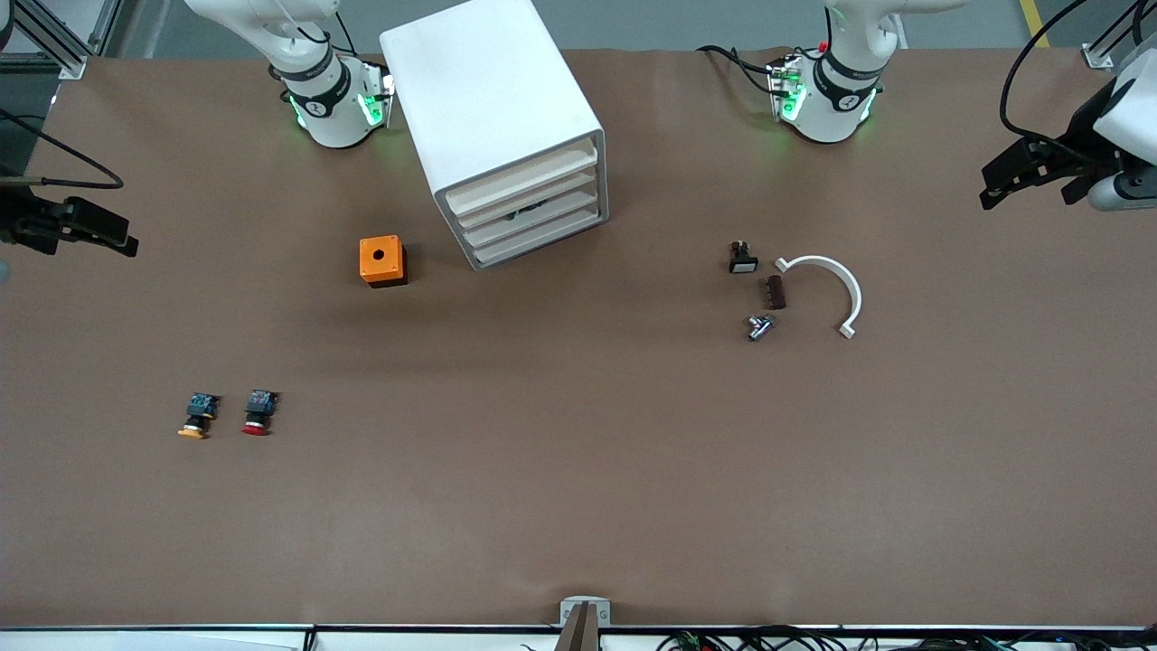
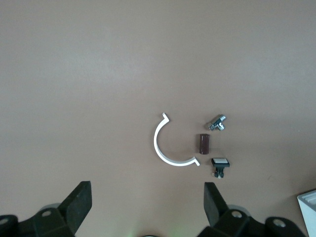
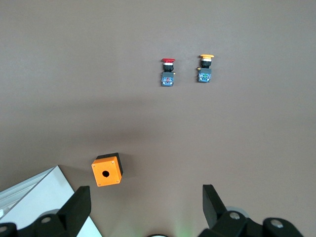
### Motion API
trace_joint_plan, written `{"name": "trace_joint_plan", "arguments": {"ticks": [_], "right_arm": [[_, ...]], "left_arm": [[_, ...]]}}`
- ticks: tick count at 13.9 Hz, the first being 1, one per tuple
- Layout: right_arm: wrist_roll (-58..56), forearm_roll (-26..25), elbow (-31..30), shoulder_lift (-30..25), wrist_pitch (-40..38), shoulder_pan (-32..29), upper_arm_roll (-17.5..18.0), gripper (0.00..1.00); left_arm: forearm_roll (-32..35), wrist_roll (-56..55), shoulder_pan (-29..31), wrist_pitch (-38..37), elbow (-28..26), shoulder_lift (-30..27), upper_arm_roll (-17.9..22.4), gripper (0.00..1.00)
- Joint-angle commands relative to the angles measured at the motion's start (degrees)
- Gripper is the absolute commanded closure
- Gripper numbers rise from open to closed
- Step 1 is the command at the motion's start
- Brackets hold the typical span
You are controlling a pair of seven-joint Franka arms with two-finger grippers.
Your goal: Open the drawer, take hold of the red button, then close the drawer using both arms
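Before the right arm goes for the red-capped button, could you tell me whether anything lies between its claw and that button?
Nothing visible does. The right claw hangs open at the table's edge; bare table lies between it and the red-capped button. The orange-capped button only sits beside it.

Even, soft overhead light, no glare on the brown table (image 1: 578, 470). Faint shadows beside the cabinet (image 1: 493, 108) & orange box (image 1: 381, 260). Pics sharp, wrist views slightly dimmer.
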Motion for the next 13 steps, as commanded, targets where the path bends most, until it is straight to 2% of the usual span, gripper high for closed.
{"name": "trace_joint_plan", "arguments": {"ticks": [1,4,8,10,13], "right_arm": [[0.56,-0.28,2.29,-0.56,-2.18,0.50,0.34,0.00],[1.53,0.42,1.33,-2.05,-5.07,0.15,-0.18,0.00],[1.52,0.77,-2.09,-4.86,-4.65,-0.03,-0.62,0.00],[1.52,0.86,-4.20,-6.35,-2.02,-0.03,-1.59,0.00],[1.52,1.12,-10.52,-10.30,3.33,-0.03,-1.77,0.00]], "left_arm": [[-0.82,1.59,0.45,0.56,2.61,1.74,-0.12,0.00],[-0.21,1.59,0.01,0.56,4.29,3.85,-0.38,0.00],[-0.20,1.59,0.01,0.64,4.82,4.73,-0.47,0.00],[-0.29,1.50,0.01,0.73,4.38,4.65,-0.56,0.00],[-0.29,1.50,0.01,0.91,3.51,4.03,-0.64,0.00]]}}
